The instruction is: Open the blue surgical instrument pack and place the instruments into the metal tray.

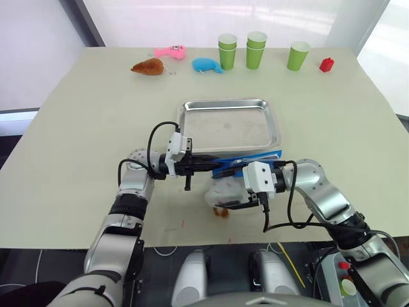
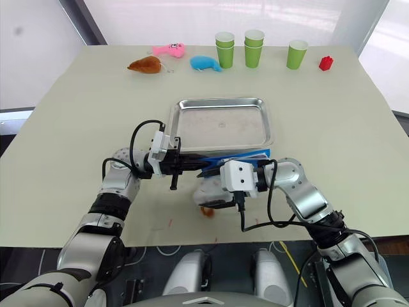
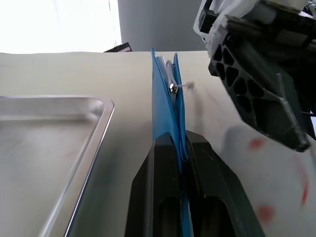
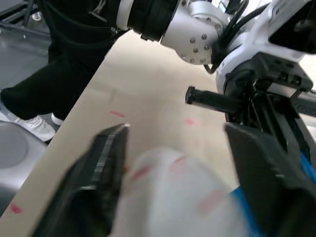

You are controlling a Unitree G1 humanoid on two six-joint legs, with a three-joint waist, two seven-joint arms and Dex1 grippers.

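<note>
Left wrist view: left gripper (image 3: 181, 150) pinches edge of blue surgical instrument pack (image 3: 165, 106), just beside empty metal tray (image 1: 229, 124), likely steadying it. Right gripper (image 4: 177, 168) spread wide over soft white object (image 4: 173, 197), probably letting go of it.

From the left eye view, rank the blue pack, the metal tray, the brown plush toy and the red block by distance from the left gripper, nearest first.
1. The blue surgical instrument pack: clamped in the left gripper, at its fingertips.
2. The metal tray: just beyond the pack, mid-table.
3. The brown plush toy: far edge, robot's left.
4. The red block: far edge, robot's right.
</note>
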